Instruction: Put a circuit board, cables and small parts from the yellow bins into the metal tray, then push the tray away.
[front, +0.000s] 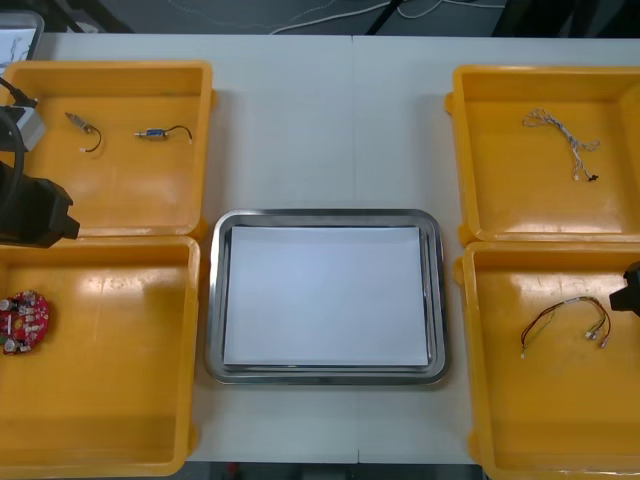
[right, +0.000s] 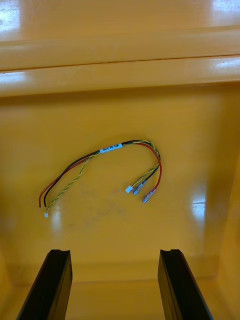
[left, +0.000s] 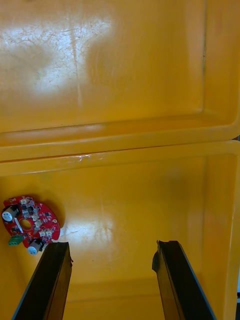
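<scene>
- Jaws of the right pincer (right: 114, 252) stand apart above the near-right yellow bin (front: 500, 420), beside the metal tray (front: 213, 300); the red and yellow cable (right: 107, 170) lies straight ahead, its length crosswise to the gap.
- Left pincer (left: 114, 245), also apart, hangs on the tray's other side; the round red circuit board (left: 30, 226) sits outside one finger, off the gap.
- Tray holds nothing yet.

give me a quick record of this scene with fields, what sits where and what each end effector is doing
tray: metal tray, white inside, holds no items yet
board: circuit board in near left bin
parts: two small metal parts with black leads in far left bin
cable 1: twisted cable in far right bin
cable 2: red and yellow cable in near right bin
left end effector: open, over near left bin, board beside one finger
right end effector: open, over near right bin, cable ahead
</scene>
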